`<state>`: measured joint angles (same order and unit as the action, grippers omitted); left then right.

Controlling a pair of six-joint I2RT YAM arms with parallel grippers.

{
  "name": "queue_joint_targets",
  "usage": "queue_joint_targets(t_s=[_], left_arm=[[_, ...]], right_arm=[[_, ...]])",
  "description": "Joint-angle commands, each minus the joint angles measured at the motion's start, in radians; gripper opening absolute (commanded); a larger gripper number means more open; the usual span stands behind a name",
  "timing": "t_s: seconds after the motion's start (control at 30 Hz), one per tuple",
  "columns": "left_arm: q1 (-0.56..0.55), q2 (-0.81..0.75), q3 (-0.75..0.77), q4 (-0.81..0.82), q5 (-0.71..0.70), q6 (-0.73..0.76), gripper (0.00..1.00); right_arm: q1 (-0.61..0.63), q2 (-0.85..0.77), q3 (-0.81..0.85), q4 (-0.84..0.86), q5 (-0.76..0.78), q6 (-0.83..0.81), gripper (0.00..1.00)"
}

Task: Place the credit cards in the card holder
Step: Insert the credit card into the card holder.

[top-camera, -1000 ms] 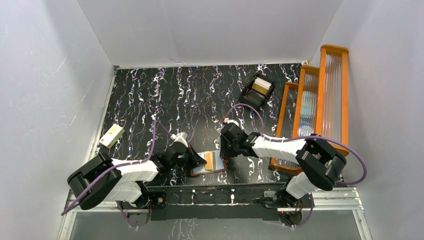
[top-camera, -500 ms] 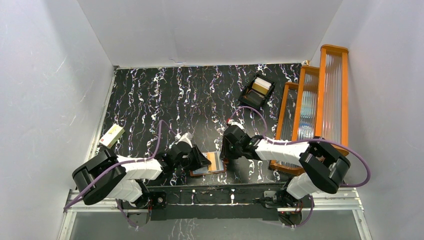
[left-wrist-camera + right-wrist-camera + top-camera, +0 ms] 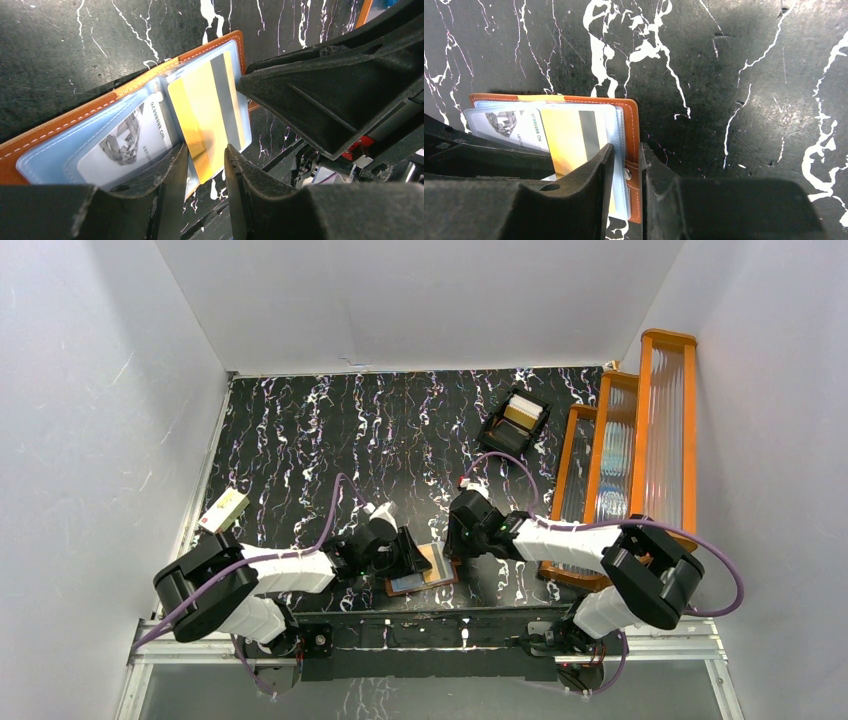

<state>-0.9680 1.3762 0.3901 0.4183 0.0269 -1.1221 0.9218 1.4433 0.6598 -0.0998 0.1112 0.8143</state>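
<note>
Holder [image 3: 422, 573] lies open at bench [image 3: 330, 430] near edge, mid, between both arms. Yellow card [image 3: 205, 120] partly in pocket on R-arm side, skewed, corner sticking out. White card [image 3: 125, 147] sits in other pocket.
L fingers [image 3: 409, 552] apart, astride yellow card's near end. Gap wider than card, so no clamp; prob. placed to nudge it in.
R fingers [image 3: 451, 552] narrowly apart, astride holder's edge; seem to pin it vs sliding.
Bench black, white-veined, glossy. White walls [image 3: 420, 300] on 3 sides.
</note>
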Motion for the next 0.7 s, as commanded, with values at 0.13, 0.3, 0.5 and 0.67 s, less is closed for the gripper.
queue_joint_targets(t_s=[0.13, 0.3, 0.5, 0.67], left_arm=[[-0.022, -0.033, 0.051, -0.083, -0.038, 0.039, 0.39], [-0.022, -0.123, 0.064, -0.197, -0.054, 0.037, 0.47], [-0.019, -0.193, 0.072, -0.324, -0.066, 0.031, 0.51], [-0.016, -0.186, 0.106, -0.353, -0.070, 0.062, 0.54]], right_arm=[[0.016, -0.040, -0.002, -0.057, 0.015, 0.016, 0.39], [0.015, -0.117, 0.018, -0.127, 0.067, -0.004, 0.47], [0.016, -0.154, 0.031, -0.151, 0.059, -0.004, 0.48], [0.016, -0.156, 0.011, -0.131, 0.041, 0.006, 0.47]])
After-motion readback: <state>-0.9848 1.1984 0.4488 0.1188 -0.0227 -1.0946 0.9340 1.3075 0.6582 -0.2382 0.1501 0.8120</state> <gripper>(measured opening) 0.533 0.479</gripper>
